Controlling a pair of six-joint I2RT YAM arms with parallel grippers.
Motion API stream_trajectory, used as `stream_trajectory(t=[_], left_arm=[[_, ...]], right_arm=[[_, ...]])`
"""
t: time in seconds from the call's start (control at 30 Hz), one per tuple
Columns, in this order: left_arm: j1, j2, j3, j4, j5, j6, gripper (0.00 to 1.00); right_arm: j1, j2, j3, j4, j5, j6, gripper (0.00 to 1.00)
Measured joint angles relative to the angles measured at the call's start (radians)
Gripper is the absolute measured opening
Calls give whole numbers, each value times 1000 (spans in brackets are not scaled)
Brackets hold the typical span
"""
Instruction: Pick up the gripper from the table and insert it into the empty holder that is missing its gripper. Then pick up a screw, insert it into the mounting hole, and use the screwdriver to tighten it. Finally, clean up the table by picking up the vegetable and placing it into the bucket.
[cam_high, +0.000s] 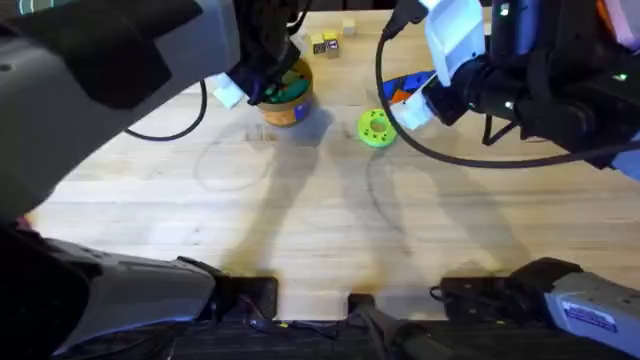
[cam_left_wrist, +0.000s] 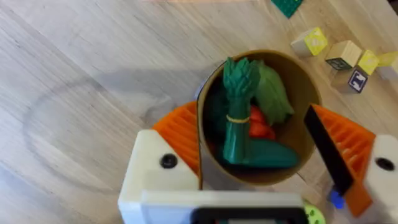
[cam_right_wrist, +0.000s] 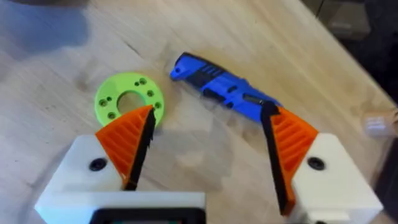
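We judge that we are at the last step, the cleaning of the bench (cam_high: 320, 230), a large light wooden butcher-block top with plank strips. Our left claw (cam_left_wrist: 261, 168), white with orange ribbed pads, hangs right above the small round orange-sided bucket with a brownish rim (cam_left_wrist: 298, 74), and its fingers stand apart, one on each side of the bucket, gripping nothing. Inside the bucket lies the small dark green elongated toy vegetable with a short stem (cam_left_wrist: 239, 118), leaning against the inner wall, beside a green leafy piece and something red which we cannot name. So the vegetable seems to be already placed, and we think the left arm only needs to go straight up without catching the rim. Our right claw (cam_right_wrist: 208, 155) is also open and empty; it hovers over the bench between the lime-green round plastic disc with holes (cam_right_wrist: 129, 101) and the blue pen-shaped electric screwdriver (cam_right_wrist: 221, 87), which lies flat just beside the disc, not touching it. In the overhead view the bucket (cam_high: 285, 100) stands at the far side, with the disc (cam_high: 376, 127) near it to the right. Some small wooden cubes with letters (cam_left_wrist: 348, 59) lie near the bucket. Whether the screw was tightened we cannot tell.
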Motion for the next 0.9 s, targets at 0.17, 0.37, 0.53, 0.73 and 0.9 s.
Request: stream_trajectory(t=[0.17,0.37,0.53,0.73,0.9], left_arm=[[0,-19,0,-9,1,95,992],[0,-190,0,-86,25,271,992],[0,-368,1,-233,112,363,992],[0,-517,1,-359,260,542,992],[0,-602,1,-431,353,688,992]], right_arm=[[0,0,0,-72,0,149,991],[0,-33,18,-318,-1,322,991],[0,-82,161,-580,-3,370,991],[0,-160,324,-772,-3,422,991],[0,-199,329,-824,-4,500,991]])
